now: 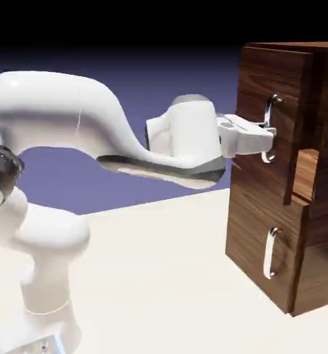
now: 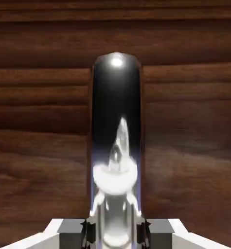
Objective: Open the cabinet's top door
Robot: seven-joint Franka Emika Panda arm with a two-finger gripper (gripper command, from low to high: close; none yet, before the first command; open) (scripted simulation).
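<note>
Silver and curved, the upper door's handle (image 1: 268, 109) sits between the tips of the end effector (image 2: 115, 233), which are clamped on it from both sides in the hand view. So the reaching and grasping part looks done, and the pull is the part that matters now. The top door (image 1: 270, 90) is the larger, upper walnut panel of the cabinet (image 1: 324, 228), standing at the exterior view's right on the pale worktop (image 1: 159, 276). It does not appear fully closed: along its free lower corner a lighter strip of wood (image 1: 306, 173) shows behind the panel, which I read as a slight gap, though how far it has swung is hard to tell. Most of the opening seems to remain. Below, the shorter lower door (image 1: 253, 221) and its own handle (image 1: 270, 253) stand apart from the arm (image 1: 70, 110). What is left, as I judge it, is to keep the grip and draw the panel outward along its hinge arc until it stands clearly open.
</note>
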